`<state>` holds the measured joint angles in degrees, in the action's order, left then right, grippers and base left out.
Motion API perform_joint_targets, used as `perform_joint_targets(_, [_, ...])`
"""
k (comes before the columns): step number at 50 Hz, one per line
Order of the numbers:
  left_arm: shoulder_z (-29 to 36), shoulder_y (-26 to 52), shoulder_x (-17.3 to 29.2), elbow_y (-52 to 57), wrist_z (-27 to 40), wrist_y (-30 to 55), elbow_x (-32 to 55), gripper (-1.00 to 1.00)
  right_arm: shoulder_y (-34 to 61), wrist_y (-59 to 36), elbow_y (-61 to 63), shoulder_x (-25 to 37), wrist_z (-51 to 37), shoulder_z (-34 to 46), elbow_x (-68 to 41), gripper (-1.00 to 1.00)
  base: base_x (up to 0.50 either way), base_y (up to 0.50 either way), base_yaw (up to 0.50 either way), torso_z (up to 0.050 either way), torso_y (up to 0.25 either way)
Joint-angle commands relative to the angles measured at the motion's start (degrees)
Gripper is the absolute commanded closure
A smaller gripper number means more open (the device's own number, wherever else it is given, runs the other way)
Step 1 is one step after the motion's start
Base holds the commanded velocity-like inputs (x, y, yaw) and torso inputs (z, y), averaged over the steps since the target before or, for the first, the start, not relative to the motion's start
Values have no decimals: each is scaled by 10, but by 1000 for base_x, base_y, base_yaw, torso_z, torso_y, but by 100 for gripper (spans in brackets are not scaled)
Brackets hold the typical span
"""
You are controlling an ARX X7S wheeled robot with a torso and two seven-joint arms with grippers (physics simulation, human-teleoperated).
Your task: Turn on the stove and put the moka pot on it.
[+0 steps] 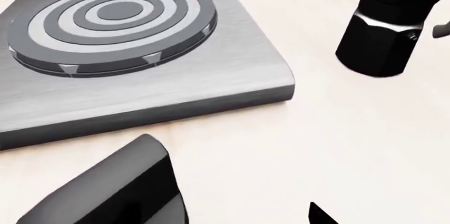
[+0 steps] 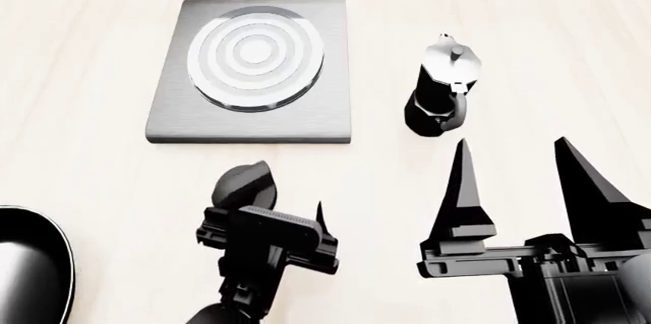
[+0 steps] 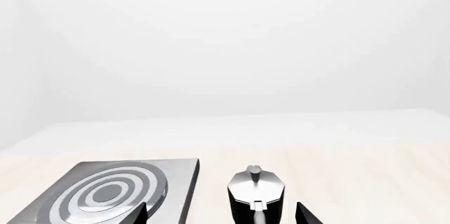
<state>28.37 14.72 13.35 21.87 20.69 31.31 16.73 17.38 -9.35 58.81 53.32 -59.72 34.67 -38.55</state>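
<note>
The stove (image 2: pixel 250 72) lies flat on the pale wooden table (image 2: pixel 91 156), a grey square slab with concentric burner rings (image 2: pixel 256 56) on top. Nothing sits on the rings. The moka pot (image 2: pixel 441 88) stands upright on the table just to the right of the stove, apart from it, its silver lid on and its handle turned toward the robot.

The left gripper (image 2: pixel 280 194) hangs by the black knob near the front edge of the stove. Its two fingers stand apart and hold nothing. The right gripper (image 2: pixel 519 179) hangs in front of the moka pot, its long pointed fingers (image 2: pixel 464 187) spread wide and empty, the pot lying beyond the tips and not between them.

A black frying pan (image 2: pixel 30 271) rests at the left front edge of the head view, well apart from the stove.

The stove's knob can be made out in the head view and the left wrist view.
</note>
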Motion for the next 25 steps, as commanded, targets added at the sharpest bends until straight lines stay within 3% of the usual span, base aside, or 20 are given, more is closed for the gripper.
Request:
perform_joint_targets(1, [-15,14,-14,-10,-13,-5,0,-100,7,9,-4,-6,14,-3,12,-100,0,0,0,0,0])
perform_joint_targets(25, [-12,39,-14,-11,-8,8,6,-100,17,15,-5,1,8,8,10,-100,0,0,0,0,0])
